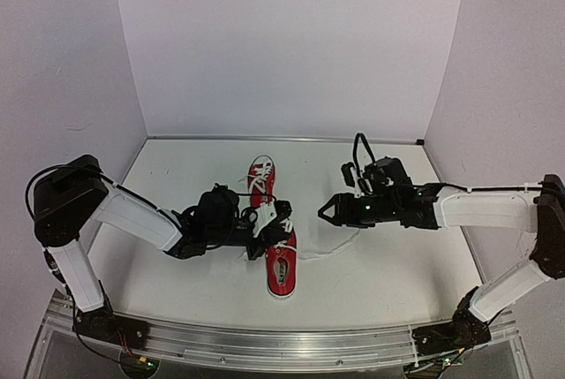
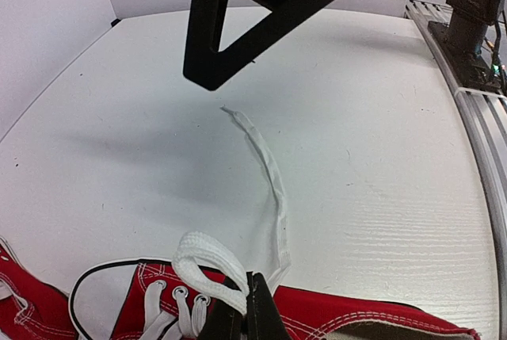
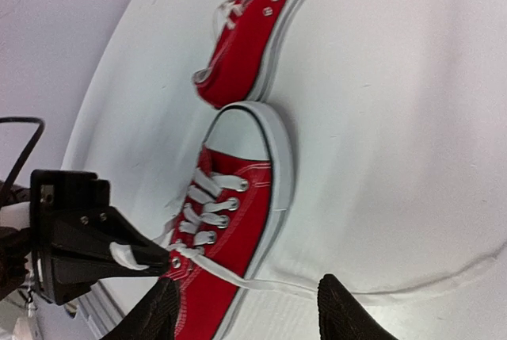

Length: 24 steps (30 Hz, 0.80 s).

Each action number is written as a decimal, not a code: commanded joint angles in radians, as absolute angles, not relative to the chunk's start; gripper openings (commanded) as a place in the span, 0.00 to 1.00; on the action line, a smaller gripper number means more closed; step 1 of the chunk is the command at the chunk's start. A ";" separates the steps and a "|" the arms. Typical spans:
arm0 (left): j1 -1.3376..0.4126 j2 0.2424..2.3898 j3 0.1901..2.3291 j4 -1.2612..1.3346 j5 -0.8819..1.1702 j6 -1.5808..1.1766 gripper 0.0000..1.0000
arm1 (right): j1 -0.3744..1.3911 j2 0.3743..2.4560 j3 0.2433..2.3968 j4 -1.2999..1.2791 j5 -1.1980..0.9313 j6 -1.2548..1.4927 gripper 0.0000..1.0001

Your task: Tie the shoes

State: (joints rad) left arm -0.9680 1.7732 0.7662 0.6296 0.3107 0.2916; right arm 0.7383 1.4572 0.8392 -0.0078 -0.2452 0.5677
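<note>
The left pincer was clamped tight on a white lace loop of the near shoe. That red shoe lay directly under it, sole down on the white bench. From the loop a loose strand ran away from the left pincer across the bench, towards the right pincer.

The right pincer stood facing the left one, close to it but not touching. Its fingers were spread well apart with nothing gripped between them. In its own wrist view the loose strand trailed across the bench just ahead of its fingertips, and the near shoe's laced side lay just beyond that.

The far shoe rested beyond both pincers. One end of it lay just beside the near shoe's white toe cap; I could not tell if they touched.
</note>
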 commanded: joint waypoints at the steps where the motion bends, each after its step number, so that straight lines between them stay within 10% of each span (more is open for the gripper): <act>1: -0.974 1.790 0.784 0.679 0.319 0.310 0.00 | 0.738 1.480 0.800 -0.157 -0.059 0.622 0.58; 14: -0.974 1.795 0.788 0.686 0.332 0.320 0.00 | 0.738 1.713 0.841 -0.169 0.054 0.675 0.55; 24: -0.975 1.795 0.801 0.654 0.366 0.339 0.00 | 0.737 1.875 0.970 -0.197 0.064 0.572 0.31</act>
